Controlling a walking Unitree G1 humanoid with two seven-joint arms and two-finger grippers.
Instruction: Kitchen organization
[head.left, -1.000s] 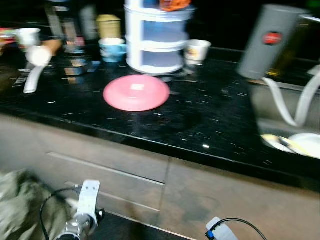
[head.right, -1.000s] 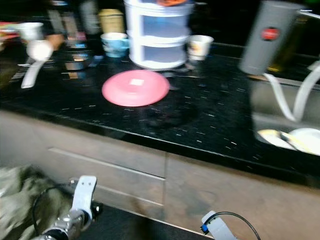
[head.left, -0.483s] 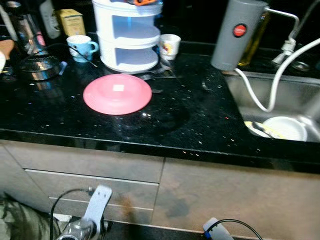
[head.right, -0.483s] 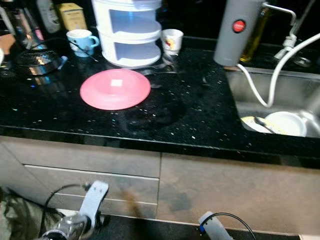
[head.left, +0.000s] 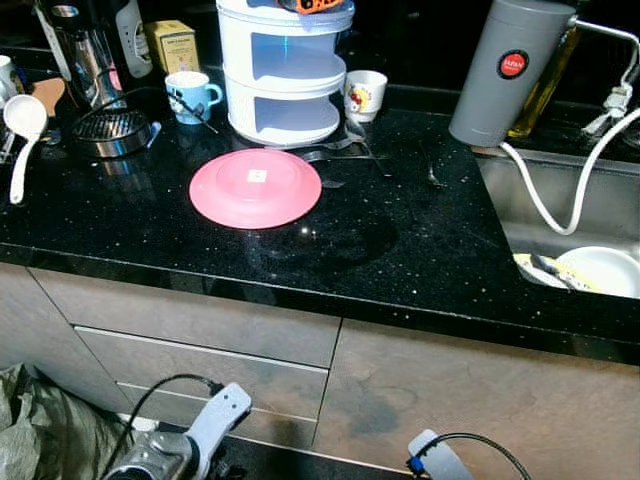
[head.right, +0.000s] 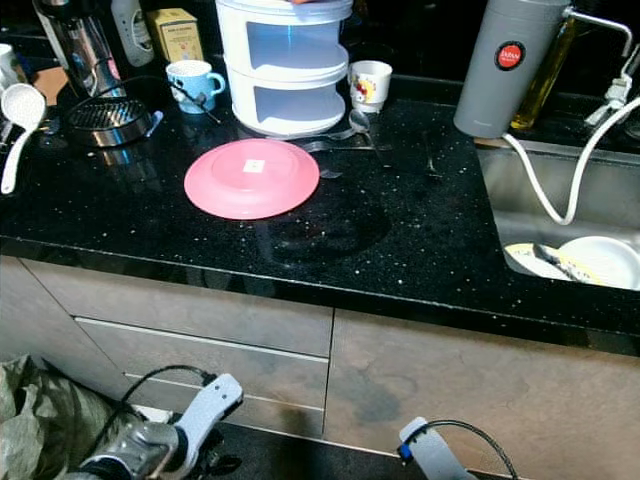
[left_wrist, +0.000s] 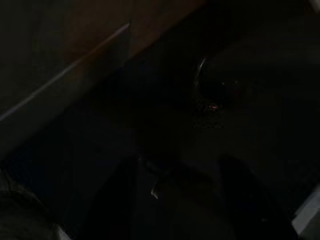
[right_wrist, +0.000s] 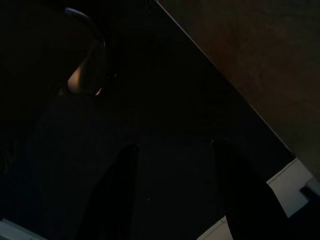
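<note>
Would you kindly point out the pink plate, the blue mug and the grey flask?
pink plate (head.left: 255, 187), left eye view, centre of its base.
blue mug (head.left: 189, 97), left eye view, its side wall.
grey flask (head.left: 497, 75), left eye view, mid-body.

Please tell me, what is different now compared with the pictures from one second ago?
Only the head camera moved: the view is sharper and framed differently. Nothing on the black stone counter was shifted, taken or released. The round pink plate stays before the white tiered rack, the grey cylinder beside the sink. Both arms still hang low.
</note>
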